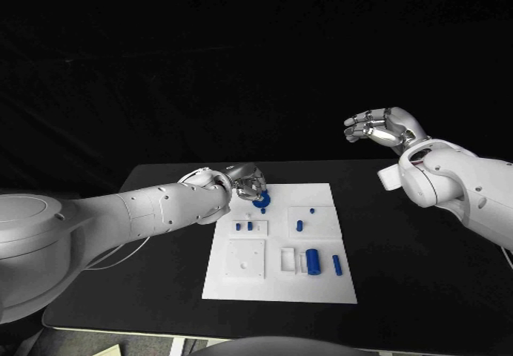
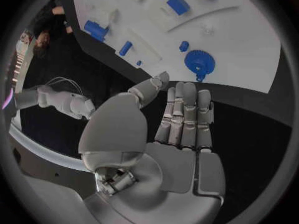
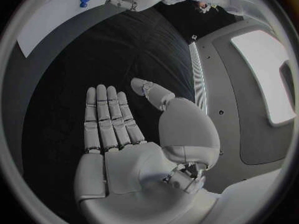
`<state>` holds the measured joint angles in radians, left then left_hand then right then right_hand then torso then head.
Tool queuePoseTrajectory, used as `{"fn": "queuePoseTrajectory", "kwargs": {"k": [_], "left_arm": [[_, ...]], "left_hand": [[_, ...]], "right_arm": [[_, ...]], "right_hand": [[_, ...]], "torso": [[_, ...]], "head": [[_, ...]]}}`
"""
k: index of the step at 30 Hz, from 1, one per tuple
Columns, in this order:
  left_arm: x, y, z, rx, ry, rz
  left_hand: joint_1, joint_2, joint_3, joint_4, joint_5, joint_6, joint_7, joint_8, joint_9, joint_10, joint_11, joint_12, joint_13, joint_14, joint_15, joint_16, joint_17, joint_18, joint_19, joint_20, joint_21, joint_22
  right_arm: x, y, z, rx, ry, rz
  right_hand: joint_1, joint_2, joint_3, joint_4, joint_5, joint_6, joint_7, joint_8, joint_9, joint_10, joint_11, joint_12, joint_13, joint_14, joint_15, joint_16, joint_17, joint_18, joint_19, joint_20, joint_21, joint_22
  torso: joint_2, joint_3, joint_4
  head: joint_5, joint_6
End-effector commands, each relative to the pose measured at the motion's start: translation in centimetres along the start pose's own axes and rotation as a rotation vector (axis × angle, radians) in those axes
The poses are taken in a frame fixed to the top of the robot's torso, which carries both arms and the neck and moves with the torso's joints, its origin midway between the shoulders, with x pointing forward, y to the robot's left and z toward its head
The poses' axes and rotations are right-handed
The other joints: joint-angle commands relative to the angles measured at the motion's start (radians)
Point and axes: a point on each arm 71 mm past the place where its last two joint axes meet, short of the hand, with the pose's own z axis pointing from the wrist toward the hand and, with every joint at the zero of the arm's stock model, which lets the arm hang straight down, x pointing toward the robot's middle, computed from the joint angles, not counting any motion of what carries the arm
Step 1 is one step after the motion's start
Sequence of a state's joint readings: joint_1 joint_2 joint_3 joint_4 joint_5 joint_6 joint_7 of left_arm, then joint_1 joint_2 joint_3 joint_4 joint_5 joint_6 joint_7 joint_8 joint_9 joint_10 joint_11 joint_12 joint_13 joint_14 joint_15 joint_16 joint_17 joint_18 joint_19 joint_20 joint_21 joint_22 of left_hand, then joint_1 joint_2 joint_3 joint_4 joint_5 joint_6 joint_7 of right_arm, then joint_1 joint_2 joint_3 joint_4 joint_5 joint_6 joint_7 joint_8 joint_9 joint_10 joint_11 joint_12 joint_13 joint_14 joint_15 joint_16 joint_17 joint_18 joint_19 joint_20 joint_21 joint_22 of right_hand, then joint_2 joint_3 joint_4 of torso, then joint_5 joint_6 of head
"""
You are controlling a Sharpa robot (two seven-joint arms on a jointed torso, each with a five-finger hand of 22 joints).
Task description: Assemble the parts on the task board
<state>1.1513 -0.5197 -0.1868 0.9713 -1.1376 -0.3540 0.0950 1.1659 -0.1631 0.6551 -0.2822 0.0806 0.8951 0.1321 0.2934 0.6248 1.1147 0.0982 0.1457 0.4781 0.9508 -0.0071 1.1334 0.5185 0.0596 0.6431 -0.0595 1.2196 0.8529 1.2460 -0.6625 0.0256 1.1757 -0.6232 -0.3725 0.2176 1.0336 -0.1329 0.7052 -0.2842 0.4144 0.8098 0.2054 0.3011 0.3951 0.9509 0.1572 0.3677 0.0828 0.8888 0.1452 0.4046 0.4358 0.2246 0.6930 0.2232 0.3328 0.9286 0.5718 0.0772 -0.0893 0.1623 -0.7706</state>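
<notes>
The white task board (image 1: 280, 245) lies in the middle of the black table. A blue gear (image 1: 262, 200) sits near its far left corner. My left hand (image 1: 246, 182) hovers just behind the gear at the board's far edge. In the left wrist view this hand (image 2: 181, 119) is part open with bent fingers, and the gear (image 2: 199, 62) lies on the board (image 2: 249, 59) just past the fingertips, apart from them. My right hand (image 1: 379, 126) is raised high at the back right, off the board. The right wrist view shows that hand (image 3: 115, 129) spread and holding nothing.
A thick blue cylinder (image 1: 312, 261) and a slimmer blue pin (image 1: 338, 265) lie on the board's near right part. Small blue pegs (image 1: 245, 225) stand left of centre, others (image 1: 299, 224) right of centre. Bare black table surrounds the board.
</notes>
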Motion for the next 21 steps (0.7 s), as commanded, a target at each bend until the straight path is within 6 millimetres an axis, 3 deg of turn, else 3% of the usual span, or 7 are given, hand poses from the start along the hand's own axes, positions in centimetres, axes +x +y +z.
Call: {"fn": "queuePoseTrajectory", "kwargs": {"k": [1, 5, 12, 21], "left_arm": [[0.2, -0.8, 0.4, 0.078, -0.03, 0.189], [1.2, -0.9, 0.7, 0.067, 0.01, 0.218], [2.5, -0.8, 0.9, 0.055, 0.053, 0.238], [3.7, -0.7, 0.8, 0.053, 0.089, 0.232]], "left_hand": [[-0.02, -0.01, -0.03, 0.005, -0.003, 0.003, 0.008, -0.009, -0.009, 0.018, 0.001, -0.019, -0.025, 0.016, -0.001, 0.004, -0.001, 0.019, 0.015, -0.047, 0.001, 0.002], [-0.024, -0.01, -0.049, 0.006, -0.003, 0.007, 0.011, -0.014, -0.016, 0.031, 0.0, -0.036, -0.047, 0.033, -0.004, 0.014, 0.003, 0.026, 0.031, -0.049, 0.006, 0.003], [-0.015, -0.006, -0.052, 0.003, 0.003, 0.031, 0.003, -0.008, -0.02, 0.032, 0.003, -0.057, -0.069, 0.025, 0.0, 0.011, 0.002, 0.026, 0.026, -0.046, 0.003, 0.006], [-0.017, -0.006, -0.061, 0.006, -0.005, 0.021, 0.009, -0.022, -0.032, 0.033, 0.008, -0.073, -0.091, 0.023, 0.004, 0.011, 0.003, 0.027, 0.021, -0.041, 0.002, 0.009]], "right_arm": [[0.2, 0.1, 0.1, -0.009, 0.013, 0.002], [0.4, 0.1, 0.1, -0.01, 0.016, 0.004], [0.5, 0.2, 0.1, -0.011, 0.018, 0.004], [0.6, 0.2, 0.1, -0.013, 0.021, 0.006]], "right_hand": [[0.007, 0.005, -0.006, 0.002, 0.005, -0.007, 0.003, -0.003, -0.001, 0.004, -0.003, -0.007, -0.001, -0.003, 0.002, -0.004, -0.001, 0.014, -0.002, 0.004, -0.007, 0.001], [0.007, 0.005, -0.006, 0.002, 0.005, -0.007, 0.003, -0.003, -0.001, 0.004, -0.003, -0.007, -0.001, -0.003, 0.002, -0.004, -0.001, 0.014, -0.002, 0.004, -0.007, 0.002], [0.007, 0.005, -0.006, 0.002, 0.005, -0.007, 0.003, -0.003, -0.001, 0.004, -0.003, -0.007, -0.002, -0.003, 0.002, -0.004, -0.001, 0.014, -0.002, 0.004, -0.007, 0.002], [0.007, 0.006, -0.006, 0.002, 0.005, -0.007, 0.003, -0.003, -0.001, 0.004, -0.002, -0.007, -0.002, -0.003, 0.002, -0.004, -0.001, 0.014, -0.002, 0.004, -0.007, 0.002]], "torso": [[0.0, -0.0001, 0.0011], [0.0, 0.0006, -0.0009], [0.0, -0.0001, 0.0011], [0.0, -0.0002, 0.0025]], "head": [[-0.004, 0.001], [-0.003, 0.001], [-0.006, 0.0], [-0.006, -0.002]]}}
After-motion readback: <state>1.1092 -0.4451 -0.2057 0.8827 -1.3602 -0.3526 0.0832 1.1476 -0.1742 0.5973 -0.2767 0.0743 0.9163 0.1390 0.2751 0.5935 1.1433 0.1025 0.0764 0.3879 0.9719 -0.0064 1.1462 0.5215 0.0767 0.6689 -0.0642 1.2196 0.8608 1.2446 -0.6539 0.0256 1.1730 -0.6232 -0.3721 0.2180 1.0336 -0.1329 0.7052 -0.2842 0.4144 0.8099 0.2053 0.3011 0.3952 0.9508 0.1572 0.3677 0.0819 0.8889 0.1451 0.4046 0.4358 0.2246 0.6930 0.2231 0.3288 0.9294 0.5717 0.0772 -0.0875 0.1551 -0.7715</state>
